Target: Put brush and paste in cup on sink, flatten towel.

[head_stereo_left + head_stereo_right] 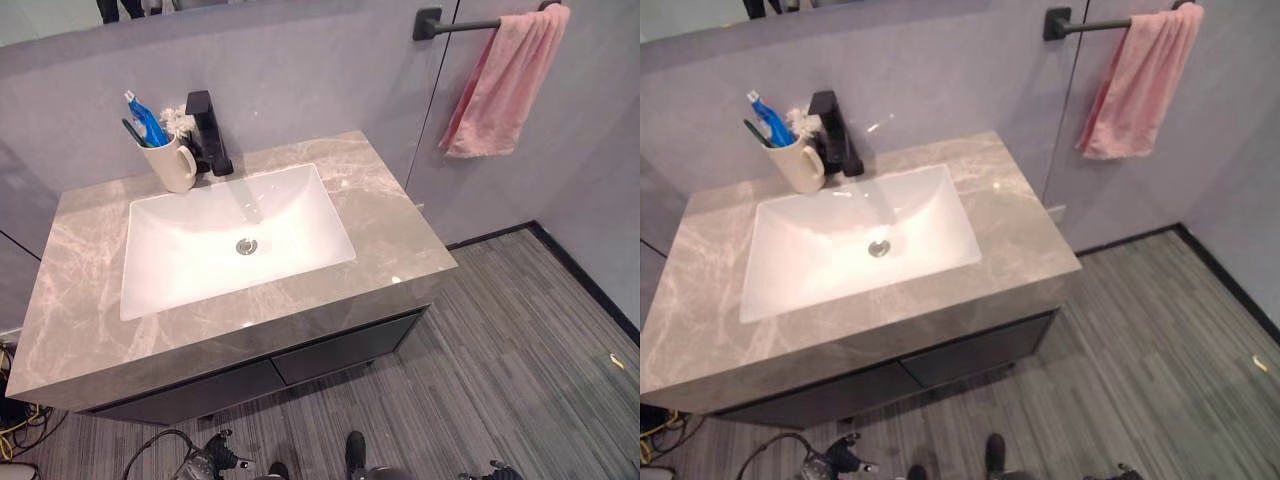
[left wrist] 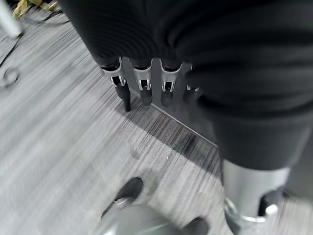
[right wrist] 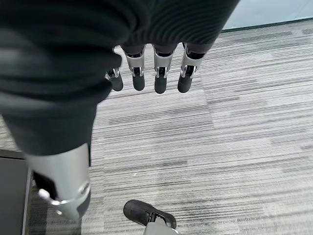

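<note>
Cup (image 1: 175, 163) at the back left of a grey marble counter (image 1: 80, 300), holding a blue tube of paste (image 1: 148, 120) and a dark brush (image 1: 132, 132), both leaning toward the left. Just beside the cup stands a black tap (image 1: 208, 135), its spout reaching over the white sink (image 1: 230, 240), which sits sunk in the middle of the counter with a metal drain (image 1: 246, 246) at its centre. Below the counter's front edge are two dark drawers (image 1: 345, 345). Farther right, on the grey wall, a black rail (image 1: 455, 25) carries a pink towel (image 1: 505, 85), which hangs bunched in folds over the rail's far end rather than spread flat, well apart from the counter. A grey striped floor (image 1: 520, 340) runs below the towel and in front of the cabinet.

Left hand (image 2: 146, 88) hangs low over the striped floor, its fingers (image 2: 145, 90) straight and relaxed, pointing down, gripping nothing. Right hand (image 3: 159, 73) hangs likewise above the floor, its fingers (image 3: 160, 81) extended in a loose row and empty.
</note>
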Controlling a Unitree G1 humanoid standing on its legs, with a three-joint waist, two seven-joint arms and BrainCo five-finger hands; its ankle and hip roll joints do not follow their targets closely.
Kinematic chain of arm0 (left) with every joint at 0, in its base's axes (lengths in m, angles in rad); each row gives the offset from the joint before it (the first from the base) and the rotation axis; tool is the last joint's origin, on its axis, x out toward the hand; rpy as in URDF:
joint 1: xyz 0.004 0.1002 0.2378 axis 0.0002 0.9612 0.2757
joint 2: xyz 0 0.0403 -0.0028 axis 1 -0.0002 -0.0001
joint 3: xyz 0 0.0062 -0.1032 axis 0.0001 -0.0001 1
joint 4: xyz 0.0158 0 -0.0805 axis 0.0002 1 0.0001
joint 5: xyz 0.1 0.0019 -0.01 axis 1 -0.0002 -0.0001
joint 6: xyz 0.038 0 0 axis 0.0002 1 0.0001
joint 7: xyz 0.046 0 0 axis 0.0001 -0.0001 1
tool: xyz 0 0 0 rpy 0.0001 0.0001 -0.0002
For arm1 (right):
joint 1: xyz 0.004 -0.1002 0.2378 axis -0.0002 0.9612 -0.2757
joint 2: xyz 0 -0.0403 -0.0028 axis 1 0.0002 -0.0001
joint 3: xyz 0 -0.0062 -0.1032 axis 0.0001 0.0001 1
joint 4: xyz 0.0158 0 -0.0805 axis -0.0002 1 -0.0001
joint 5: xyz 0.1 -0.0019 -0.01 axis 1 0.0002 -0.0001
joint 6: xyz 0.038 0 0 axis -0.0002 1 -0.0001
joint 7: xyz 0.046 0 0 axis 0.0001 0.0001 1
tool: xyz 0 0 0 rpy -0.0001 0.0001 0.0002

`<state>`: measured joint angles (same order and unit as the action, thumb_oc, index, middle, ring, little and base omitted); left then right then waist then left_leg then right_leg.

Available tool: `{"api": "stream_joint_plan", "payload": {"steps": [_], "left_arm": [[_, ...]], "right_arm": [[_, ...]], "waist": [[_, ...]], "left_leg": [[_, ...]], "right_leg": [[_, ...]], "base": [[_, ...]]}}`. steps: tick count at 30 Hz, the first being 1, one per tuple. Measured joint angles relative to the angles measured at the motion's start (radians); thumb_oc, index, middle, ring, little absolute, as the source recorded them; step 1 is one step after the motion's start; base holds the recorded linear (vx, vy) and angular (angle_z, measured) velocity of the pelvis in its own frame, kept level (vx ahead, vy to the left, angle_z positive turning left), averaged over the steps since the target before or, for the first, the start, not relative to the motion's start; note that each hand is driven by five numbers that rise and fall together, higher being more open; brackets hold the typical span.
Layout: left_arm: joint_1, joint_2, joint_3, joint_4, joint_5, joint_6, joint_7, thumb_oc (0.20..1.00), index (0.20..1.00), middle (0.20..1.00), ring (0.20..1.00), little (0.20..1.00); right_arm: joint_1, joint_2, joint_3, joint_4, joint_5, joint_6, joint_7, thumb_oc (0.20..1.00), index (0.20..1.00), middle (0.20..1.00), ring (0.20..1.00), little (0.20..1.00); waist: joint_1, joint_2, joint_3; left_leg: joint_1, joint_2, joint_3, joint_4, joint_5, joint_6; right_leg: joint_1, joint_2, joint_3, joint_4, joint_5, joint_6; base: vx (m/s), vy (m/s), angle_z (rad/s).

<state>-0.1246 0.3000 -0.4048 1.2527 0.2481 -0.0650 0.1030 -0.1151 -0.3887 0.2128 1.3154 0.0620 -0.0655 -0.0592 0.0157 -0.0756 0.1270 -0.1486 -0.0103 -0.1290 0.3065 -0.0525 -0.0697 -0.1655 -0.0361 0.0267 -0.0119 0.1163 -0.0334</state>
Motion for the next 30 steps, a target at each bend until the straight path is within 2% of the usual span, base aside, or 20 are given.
{"api": "stream_joint_plan", "payload": {"steps": [2,4,5,6,7,9,10,12,13,14,19,21,22,23,24,25,26,27,29,30], "left_arm": [[-0.006,0.0,0.006,0.016,0.017,0.005,0.001,1.0,1.0,1.0,1.0,1.0],[-0.037,-0.005,-0.01,0.012,0.037,0.003,0.002,1.0,1.0,1.0,1.0,1.0],[-0.033,0.014,-0.075,-0.067,0.041,0.003,0.003,1.0,1.0,1.0,1.0,1.0],[-0.027,0.041,-0.147,-0.147,0.051,-0.015,0.001,1.0,1.0,1.0,1.0,1.0],[-0.042,0.056,-0.189,-0.191,0.071,-0.035,0.0,1.0,1.0,1.0,1.0,1.0],[-0.062,0.035,-0.196,-0.168,0.108,-0.06,-0.001,1.0,1.0,1.0,1.0,1.0],[-0.047,0.017,-0.193,-0.143,0.126,-0.062,-0.002,1.0,1.0,1.0,1.0,1.0],[-0.021,0.003,-0.177,-0.109,0.138,-0.062,-0.001,1.0,1.0,1.0,1.0,1.0],[-0.022,0.006,-0.179,-0.081,0.155,-0.062,-0.002,1.0,1.0,1.0,1.0,1.0],[-0.012,0.013,-0.174,-0.053,0.157,-0.061,0.0,1.0,1.0,1.0,1.0,1.0],[-0.005,0.048,-0.159,-0.065,0.164,-0.062,0.004,1.0,1.0,1.0,1.0,1.0],[0.0,0.072,-0.167,-0.102,0.166,-0.063,0.011,1.0,1.0,1.0,1.0,1.0],[0.021,0.09,-0.166,-0.159,0.16,-0.078,0.01,1.0,1.0,1.0,1.0,1.0],[0.033,0.091,-0.153,-0.176,0.164,-0.103,0.025,1.0,1.0,1.0,1.0,1.0],[0.058,0.104,-0.131,-0.199,0.158,-0.115,0.044,1.0,1.0,1.0,1.0,1.0],[0.072,0.089,-0.096,-0.203,0.155,-0.117,0.06,1.0,1.0,1.0,1.0,1.0],[0.086,0.068,-0.061,-0.199,0.154,-0.11,0.073,1.0,1.0,1.0,1.0,1.0],[0.099,0.05,-0.026,-0.19,0.15,-0.106,0.079,1.0,1.0,1.0,1.0,1.0],[0.122,0.041,-0.005,-0.149,0.145,-0.106,0.079,1.0,1.0,1.0,1.0,1.0],[0.131,0.039,0.01,-0.139,0.142,-0.105,0.081,1.0,1.0,1.0,1.0,1.0]], "right_arm": [[-0.054,-0.012,0.006,-0.011,0.0,-0.01,-0.003,1.0,1.0,1.0,1.0,1.0],[-0.023,-0.018,0.011,0.021,-0.001,-0.009,-0.001,1.0,1.0,1.0,1.0,1.0],[0.009,-0.026,0.016,0.031,-0.002,-0.009,-0.001,1.0,1.0,1.0,1.0,1.0],[0.04,-0.029,0.019,0.029,-0.002,-0.008,-0.001,1.0,1.0,1.0,1.0,1.0],[0.067,-0.021,0.033,0.032,-0.004,-0.001,-0.002,1.0,1.0,1.0,1.0,1.0],[0.082,-0.013,0.048,0.04,-0.021,0.001,0.004,1.0,1.0,1.0,1.0,1.0],[0.082,-0.01,0.049,0.048,-0.03,0.0,0.006,1.0,1.0,1.0,1.0,1.0],[0.085,0.027,0.046,0.072,-0.044,0.001,0.013,1.0,1.0,1.0,1.0,1.0],[0.101,0.06,0.044,0.093,-0.05,0.002,0.018,1.0,1.0,1.0,1.0,1.0],[0.11,0.094,0.044,0.12,-0.064,0.006,0.019,1.0,1.0,1.0,1.0,1.0],[0.124,0.102,0.032,0.047,-0.054,-0.002,0.018,1.0,1.0,1.0,1.0,1.0],[0.101,0.099,0.018,0.03,-0.029,-0.008,0.017,1.0,1.0,1.0,1.0,1.0],[0.084,0.105,-0.011,0.029,-0.014,-0.008,0.016,1.0,1.0,1.0,1.0,1.0],[0.084,0.111,-0.004,0.029,-0.001,-0.011,0.01,1.0,1.0,1.0,1.0,1.0],[0.083,0.133,-0.008,0.027,0.002,-0.016,0.002,1.0,1.0,1.0,1.0,1.0],[0.072,0.138,-0.008,0.023,0.001,-0.017,-0.003,1.0,1.0,1.0,1.0,1.0],[0.057,0.132,-0.024,0.017,0.0,-0.018,-0.031,1.0,1.0,1.0,1.0,1.0],[0.054,0.1,-0.027,0.023,-0.008,-0.019,-0.031,1.0,1.0,1.0,1.0,1.0],[0.086,0.086,-0.033,0.041,-0.021,-0.015,-0.03,1.0,1.0,1.0,1.0,1.0],[0.09,0.092,-0.031,0.044,-0.021,-0.013,-0.028,1.0,1.0,1.0,1.0,1.0]], "waist": [[0.009,0.001,-0.004],[-0.01,0.039,-0.022],[-0.01,0.071,-0.033],[-0.015,0.09,-0.042],[-0.017,0.082,-0.037],[-0.029,0.072,-0.041],[-0.026,0.086,-0.045],[-0.033,0.101,-0.046],[-0.03,0.082,-0.055],[-0.027,0.052,-0.07],[-0.041,0.028,-0.036],[-0.049,0.036,-0.017],[-0.045,0.037,0.001],[-0.043,0.037,0.016],[-0.02,0.004,0.036],[0.003,0.014,0.048],[0.024,0.04,0.063],[0.027,0.066,0.071],[0.0,0.071,0.073],[0.003,0.072,0.068]], "left_leg": [[0.008,-0.017,-0.13,-0.06,-0.018,0.003],[0.003,-0.019,-0.222,-0.08,-0.009,-0.003],[-0.015,-0.014,-0.206,-0.08,-0.012,0.003],[-0.029,-0.004,-0.186,-0.083,-0.062,0.027],[-0.031,-0.014,-0.179,-0.097,-0.059,0.026],[-0.017,-0.059,-0.16,-0.133,-0.053,0.058],[-0.022,-0.06,-0.148,-0.157,-0.025,0.096],[-0.021,-0.048,-0.103,-0.183,-0.003,0.113],[-0.024,-0.063,-0.096,-0.189,-0.003,0.113],[-0.02,-0.081,-0.076,-0.208,0.002,0.118],[-0.062,-0.131,-0.013,-0.172,0.033,0.141],[-0.08,-0.123,0.033,-0.176,0.042,0.142],[-0.08,-0.117,0.074,-0.183,0.046,0.167],[-0.084,-0.114,0.1,-0.182,0.049,0.171],[-0.088,-0.113,0.178,-0.172,0.051,0.168],[-0.088,-0.085,0.236,-0.176,0.049,0.17],[-0.079,-0.039,0.293,-0.187,0.044,0.177],[-0.066,-0.013,0.32,-0.2,0.042,0.178],[-0.001,0.005,0.37,-0.255,0.039,0.178],[0.014,0.029,0.41,-0.269,0.052,0.17]], "right_leg": [[0.007,0.004,0.042,-0.029,0.004,-0.004],[0.022,0.019,0.027,-0.045,0.002,0.001],[0.02,0.03,0.024,-0.041,0.003,0.015],[0.01,0.033,0.023,-0.041,0.001,0.033],[0.007,0.012,0.028,-0.043,-0.004,0.043],[-0.017,-0.023,0.086,-0.052,-0.053,0.101],[-0.022,-0.022,0.102,-0.05,-0.06,0.114],[-0.062,-0.005,0.092,0.075,-0.074,0.103],[-0.051,-0.012,0.088,0.116,-0.117,0.096],[-0.044,-0.033,0.112,0.086,-0.11,0.122],[-0.094,-0.069,0.175,0.071,-0.064,0.145],[-0.101,-0.084,0.196,0.045,-0.052,0.171],[-0.132,-0.079,0.197,0.067,-0.056,0.176],[-0.146,-0.077,0.178,0.083,-0.068,0.157],[-0.153,-0.103,0.144,0.047,-0.054,0.154],[-0.157,-0.124,0.022,0.033,-0.065,0.148],[-0.178,-0.153,-0.201,0.046,-0.071,0.144],[-0.174,-0.17,-0.285,0.082,-0.067,0.154],[-0.115,-0.157,-0.189,0.215,-0.1,0.19],[-0.126,-0.115,-0.156,0.339,-0.164,0.17]], "base": [[0.02,0.039,-1.32],[-0.02,0.189,-0.63],[-0.04,0.263,-0.23],[-0.03,0.248,0.08],[-0.04,0.223,0.08],[-0.04,0.189,-0.45],[-0.05,0.224,-0.86],[-0.05,0.262,-0.6],[-0.07,0.217,-0.26],[-0.12,0.195,-0.14],[-0.17,0.184,-0.33],[-0.14,0.136,-0.74],[-0.16,0.111,-0.91],[-0.12,0.081,-1.19],[-0.1,0.096,-1.3],[-0.06,0.073,-1.86],[-0.06,0.075,-1.86],[-0.11,0.032,-1.84],[-0.11,-0.009,-1.02],[0.01,-0.099,-0.73]]}}
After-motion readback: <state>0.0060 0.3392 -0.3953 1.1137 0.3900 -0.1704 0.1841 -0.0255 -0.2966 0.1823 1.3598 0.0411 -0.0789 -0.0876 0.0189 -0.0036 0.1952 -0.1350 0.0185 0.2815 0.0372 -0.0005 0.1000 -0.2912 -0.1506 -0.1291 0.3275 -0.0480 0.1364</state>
